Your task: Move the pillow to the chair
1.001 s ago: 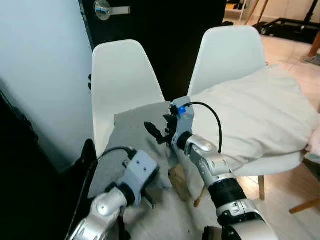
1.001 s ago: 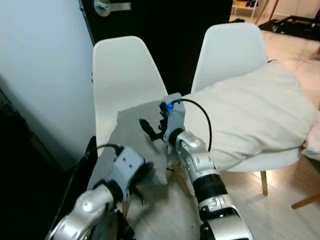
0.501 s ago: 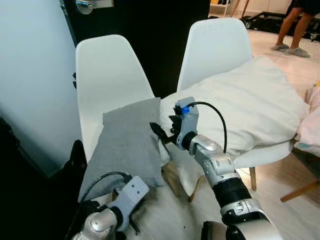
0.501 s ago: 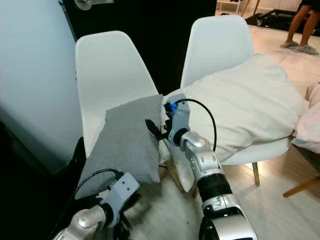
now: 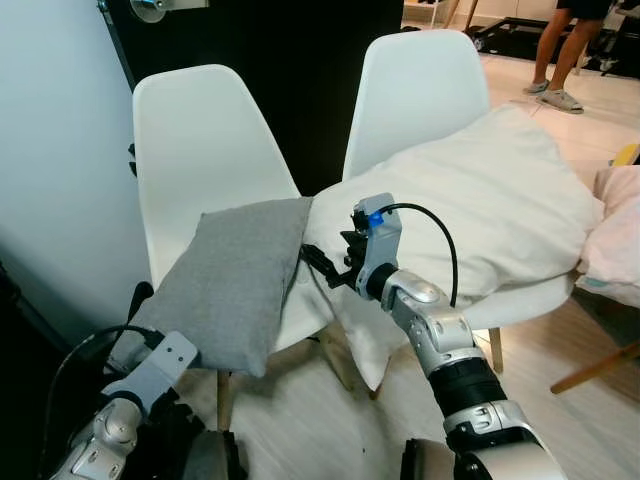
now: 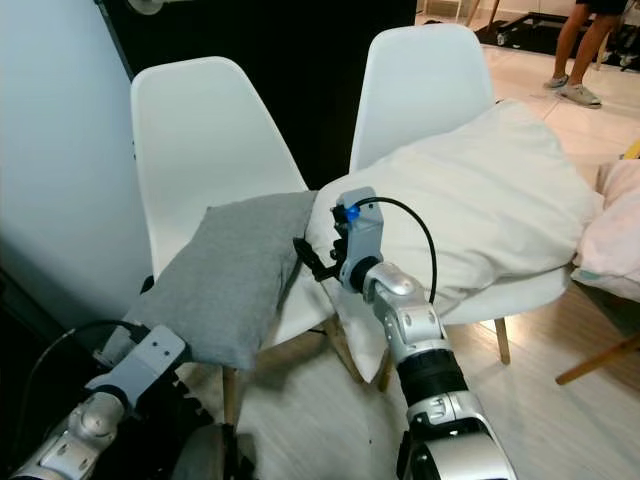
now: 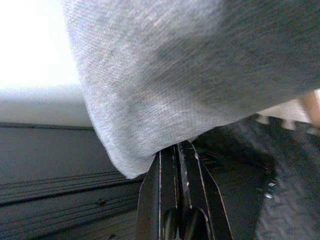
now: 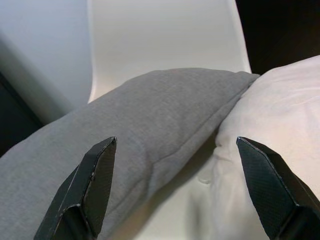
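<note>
Two white moulded plastic chairs stand side by side against a black door (image 5: 300, 60) and a pale blue-grey wall (image 5: 50, 150). The right white plastic chair (image 5: 420, 90) carries a big cream cloth pillow (image 5: 490, 210) that spills over its seat and hangs off the near left edge, crowding the gap between the two seats. Far right, a person's legs and shoes (image 5: 555, 60) stand on the light wood floor (image 5: 320, 420), and a pink fabric bundle (image 5: 615, 230) sits at the right edge.

The grey woven rectangular pillow (image 5: 235, 275) lies flat on the seat of the left white plastic chair (image 5: 195, 140). Its far right corner touches the cream pillow and its near end droops over the seat's front edge. The cloth is plain mid-grey, soft, slightly sagged along its length.

The right gripper (image 8: 175, 185) hovers near the spot where the grey pillow meets the cream one, fingers spread wide, gripping nothing. The left gripper (image 7: 177, 170) sits low at near left, below the pillow's drooping near corner, its two black fingers (image 7: 155, 195) pressed together with no cloth visibly between them. The pillow's corner hangs just over the fingertips.
</note>
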You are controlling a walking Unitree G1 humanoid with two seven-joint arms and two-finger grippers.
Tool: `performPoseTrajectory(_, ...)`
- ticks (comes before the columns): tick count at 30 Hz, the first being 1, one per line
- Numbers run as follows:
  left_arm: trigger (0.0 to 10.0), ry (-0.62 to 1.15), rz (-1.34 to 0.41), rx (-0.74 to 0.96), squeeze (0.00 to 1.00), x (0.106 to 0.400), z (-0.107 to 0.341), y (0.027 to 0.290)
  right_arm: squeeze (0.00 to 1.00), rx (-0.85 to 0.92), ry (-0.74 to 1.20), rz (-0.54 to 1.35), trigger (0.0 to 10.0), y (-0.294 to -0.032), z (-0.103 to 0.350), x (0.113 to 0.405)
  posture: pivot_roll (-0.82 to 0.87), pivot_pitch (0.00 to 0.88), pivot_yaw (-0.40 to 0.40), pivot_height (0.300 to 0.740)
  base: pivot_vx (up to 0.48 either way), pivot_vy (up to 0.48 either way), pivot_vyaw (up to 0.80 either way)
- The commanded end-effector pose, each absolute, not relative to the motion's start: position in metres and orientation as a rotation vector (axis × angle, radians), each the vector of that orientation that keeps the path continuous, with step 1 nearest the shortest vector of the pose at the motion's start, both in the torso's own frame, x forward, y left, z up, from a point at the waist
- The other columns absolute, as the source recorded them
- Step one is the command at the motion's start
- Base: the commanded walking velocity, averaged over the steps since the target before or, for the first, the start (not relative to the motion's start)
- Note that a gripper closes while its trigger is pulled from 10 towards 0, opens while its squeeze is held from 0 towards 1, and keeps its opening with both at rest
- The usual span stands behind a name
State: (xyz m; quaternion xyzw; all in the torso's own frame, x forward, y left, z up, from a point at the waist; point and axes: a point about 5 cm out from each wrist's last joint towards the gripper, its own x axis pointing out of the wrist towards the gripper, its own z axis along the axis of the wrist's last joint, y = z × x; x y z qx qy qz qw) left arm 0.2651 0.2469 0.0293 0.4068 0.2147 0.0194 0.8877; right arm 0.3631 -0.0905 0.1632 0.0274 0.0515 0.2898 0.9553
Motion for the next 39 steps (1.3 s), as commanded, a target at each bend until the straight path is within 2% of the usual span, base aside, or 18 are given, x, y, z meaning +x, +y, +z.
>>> performPoseTrajectory(1,10.0,0.433,0.124,0.873,0.0,0.263,0.029,0.257,0.0,0.083,0.107,0.609,10.0,-0.085,0.162,0.36,0.16,0.085,0.013,0.44,0.0,0.0,0.0)
performPoseTrajectory(3,10.0,0.432,0.128,0.874,0.0,0.264,0.029,0.258,0.0,0.084,0.107,0.61,10.0,-0.084,0.163,0.36,0.16,0.085,0.013,0.44,0.0,0.0,0.0)
performPoseTrajectory(8,10.0,0.373,0.278,0.931,0.0,0.272,0.041,0.271,0.0,0.063,0.094,0.634,10.0,-0.082,0.163,0.358,0.16,0.08,0.01,0.44,0.0,0.0,0.0)
performPoseTrajectory(10,10.0,0.337,0.313,0.901,0.0,0.275,0.048,0.269,0.0,0.07,0.087,0.637,10.0,-0.081,0.165,0.358,0.16,0.076,0.012,0.44,0.0,0.0,0.0)
performPoseTrajectory(14,10.0,0.271,0.456,0.701,0.0,0.272,0.066,0.27,0.0,0.074,0.069,0.63,10.0,-0.081,0.168,0.36,0.16,0.066,0.02,0.44,0.0,0.0,0.0)
performPoseTrajectory(19,10.0,0.293,0.454,0.622,0.0,0.265,0.069,0.264,0.0,0.06,0.084,0.61,10.0,-0.084,0.166,0.362,0.17,0.062,0.019,0.44,0.0,0.0,0.0)
performPoseTrajectory(20,10.0,0.326,0.375,0.599,0.0,0.26,0.067,0.252,0.0,0.054,0.087,0.603,10.0,-0.084,0.165,0.362,0.17,0.055,0.019,0.44,0.0,0.0,0.0)
performPoseTrajectory(30,10.0,0.412,0.147,0.607,0.0,0.245,0.073,0.229,0.0,0.011,0.091,0.554,10.0,-0.089,0.166,0.369,0.18,0.015,0.018,0.44,0.0,0.0,0.0)
performPoseTrajectory(34,10.0,0.32,0.187,0.589,0.0,0.25,0.098,0.231,0.0,0.033,0.081,0.547,10.0,-0.09,0.168,0.371,0.18,0.0,0.019,0.44,0.0,0.0,0.0)
performPoseTrajectory(37,10.0,0.18,0.312,0.569,0.0,0.256,0.137,0.243,0.0,0.109,0.055,0.557,10.0,-0.091,0.171,0.372,0.18,0.0,0.02,0.445,0.0,0.0,0.0)
performPoseTrajectory(39,10.0,0.143,0.343,0.56,0.0,0.256,0.149,0.247,0.0,0.142,0.052,0.56,10.0,-0.093,0.171,0.372,0.18,0.0,0.019,0.45,0.0,0.0,0.0)
